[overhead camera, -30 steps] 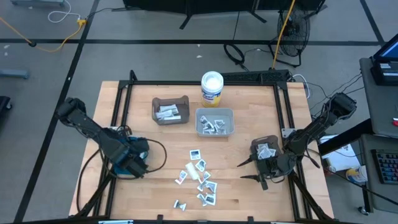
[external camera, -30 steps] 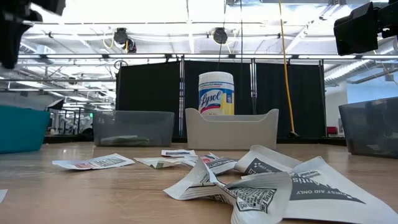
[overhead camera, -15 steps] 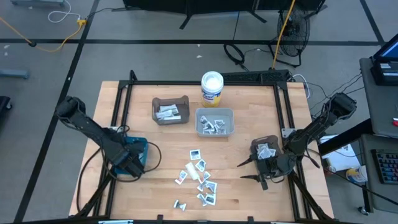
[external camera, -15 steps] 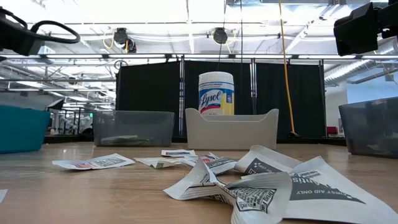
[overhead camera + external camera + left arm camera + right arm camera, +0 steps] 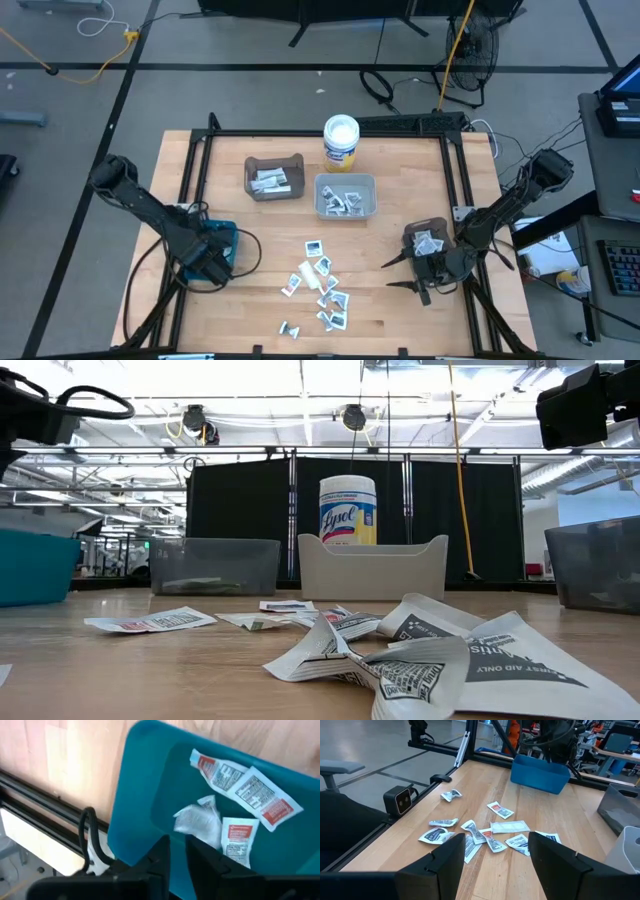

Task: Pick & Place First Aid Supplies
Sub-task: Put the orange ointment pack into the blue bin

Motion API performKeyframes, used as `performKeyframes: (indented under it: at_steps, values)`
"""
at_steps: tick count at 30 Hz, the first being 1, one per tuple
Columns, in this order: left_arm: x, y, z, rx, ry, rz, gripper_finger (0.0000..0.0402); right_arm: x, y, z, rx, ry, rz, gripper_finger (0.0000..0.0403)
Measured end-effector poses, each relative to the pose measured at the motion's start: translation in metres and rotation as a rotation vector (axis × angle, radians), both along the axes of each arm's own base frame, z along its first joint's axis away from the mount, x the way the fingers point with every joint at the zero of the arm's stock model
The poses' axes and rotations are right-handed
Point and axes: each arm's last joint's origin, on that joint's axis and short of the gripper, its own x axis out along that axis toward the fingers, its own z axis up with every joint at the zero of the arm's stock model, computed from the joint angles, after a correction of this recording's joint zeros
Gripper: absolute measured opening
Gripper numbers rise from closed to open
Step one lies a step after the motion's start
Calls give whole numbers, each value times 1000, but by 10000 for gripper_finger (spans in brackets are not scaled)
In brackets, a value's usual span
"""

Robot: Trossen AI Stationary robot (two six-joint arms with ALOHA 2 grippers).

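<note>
Over at the table's (image 5: 400,290) 9 o'clock side, the left claw (image 5: 177,851) hangs right above the blue bin (image 5: 222,236), fingers (image 5: 161,851) drawn close with only a narrow gap and nothing between them. Inside that bin, the wrist view shows a few packets (image 5: 235,782) with red print lying flat on the bottom.

Centre table now: a loose scatter of packets (image 5: 320,283) lies on the bare wood toward 6 o'clock, some overlapping, one small stray (image 5: 288,327) apart near the front edge. Toward 12 o'clock sit a brown bin (image 5: 274,177) and, just beside it, a grey bin (image 5: 345,196), both with packets inside; the white tub (image 5: 341,140) stands behind them.

Over at 3 o'clock, the right claw (image 5: 424,277) hovers at a dark bin (image 5: 425,238) holding several packets, fingers (image 5: 554,859) spread wide, nothing held, looking across at the scatter.
</note>
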Motion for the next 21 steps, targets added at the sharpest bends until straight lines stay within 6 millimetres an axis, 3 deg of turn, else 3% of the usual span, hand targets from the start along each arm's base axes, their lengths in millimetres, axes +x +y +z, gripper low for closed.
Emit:
performKeyframes:
  at_steps: [10, 17, 21]
  values:
    - [5, 3, 3, 10, -22, 42, 153, 0, 0, 0, -2, 0, 0, 212]
    - [25, 5, 26, -65, -118, 146, 189, 0, 0, 0, -2, -1, 0, 212]
    - [43, 4, 37, -121, -277, 195, 199, 0, 0, 0, 0, 0, 0, 212]
